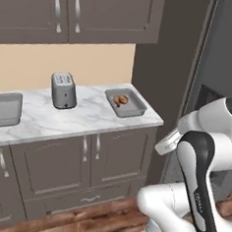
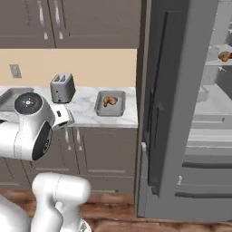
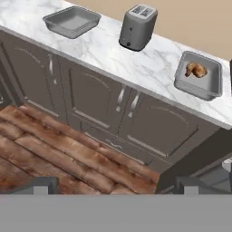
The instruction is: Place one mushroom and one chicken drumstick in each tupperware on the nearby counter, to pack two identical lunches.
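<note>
One chicken drumstick (image 3: 196, 70) in tupperware (image 3: 213, 85), long axis seemingly along counter (image 3: 136, 63), end effector (image 3: 113, 183) wide open, empty.

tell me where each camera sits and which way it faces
Left base view: behind the arm's left, facing the counter, toaster and tray with a drumstick; arm at lower right.
Right base view: behind the arm's right, facing the same counter and an open fridge; arm at lower left.
Hand view: on the hand, looking down at cabinets and floor; open gripper at the bottom.
All share the toaster and that tray.
</note>
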Robot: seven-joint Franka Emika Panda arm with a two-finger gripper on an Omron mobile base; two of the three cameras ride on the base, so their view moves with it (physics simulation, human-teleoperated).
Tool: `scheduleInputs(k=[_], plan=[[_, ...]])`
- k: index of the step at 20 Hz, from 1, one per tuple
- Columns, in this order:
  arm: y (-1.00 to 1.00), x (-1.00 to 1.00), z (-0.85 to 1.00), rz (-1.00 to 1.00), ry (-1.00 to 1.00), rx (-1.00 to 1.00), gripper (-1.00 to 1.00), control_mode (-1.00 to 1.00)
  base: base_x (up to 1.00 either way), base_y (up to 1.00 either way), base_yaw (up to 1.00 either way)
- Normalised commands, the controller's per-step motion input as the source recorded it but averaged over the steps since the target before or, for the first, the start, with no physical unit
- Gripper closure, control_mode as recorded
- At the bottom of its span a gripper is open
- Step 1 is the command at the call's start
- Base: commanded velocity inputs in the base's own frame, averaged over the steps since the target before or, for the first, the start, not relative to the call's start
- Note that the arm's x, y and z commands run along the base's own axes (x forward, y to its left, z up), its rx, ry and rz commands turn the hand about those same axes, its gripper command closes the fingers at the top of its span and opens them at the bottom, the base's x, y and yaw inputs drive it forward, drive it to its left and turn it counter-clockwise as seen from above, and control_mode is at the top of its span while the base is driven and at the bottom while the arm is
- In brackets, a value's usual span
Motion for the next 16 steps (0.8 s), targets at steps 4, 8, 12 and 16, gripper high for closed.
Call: scheduleInputs(k=[4,8,12,16], plan=[[0.0,0.0,0.0,0.0,0.0,0.0,-1.0,1.0,-1.0,-0.04,0.0],[0.0,0.0,0.0,0.0,0.0,0.0,-1.0,1.0,-0.97,-0.15,0.0],[0.0,0.0,0.0,0.0,0.0,0.0,-1.0,1.0,-0.43,-0.66,0.0],[0.0,0.0,0.0,0.0,0.0,0.0,-1.0,1.0,0.0,-0.91,0.0]])
